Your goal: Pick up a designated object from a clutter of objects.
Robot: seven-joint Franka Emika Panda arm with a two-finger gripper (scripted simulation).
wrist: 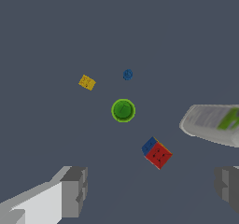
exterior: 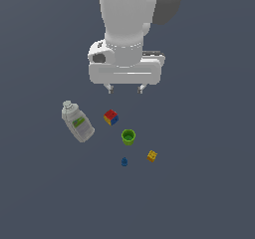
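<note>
Gripper [exterior: 125, 89] fingers apart, empty, high above the multicoloured cube [exterior: 110, 117]; yellow brick [exterior: 152, 156] sits apart near green cup [exterior: 128, 137].

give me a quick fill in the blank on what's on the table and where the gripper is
The bottle with the green label lies on its ____.
The cup between the multicoloured cube and the yellow brick is ____.
The gripper hangs above the clutter with its jaws ____.

Missing words: side; green; open

Simulated test scene (rendered): flat, featureless grey floor [exterior: 209, 183]; no furnishings
</note>
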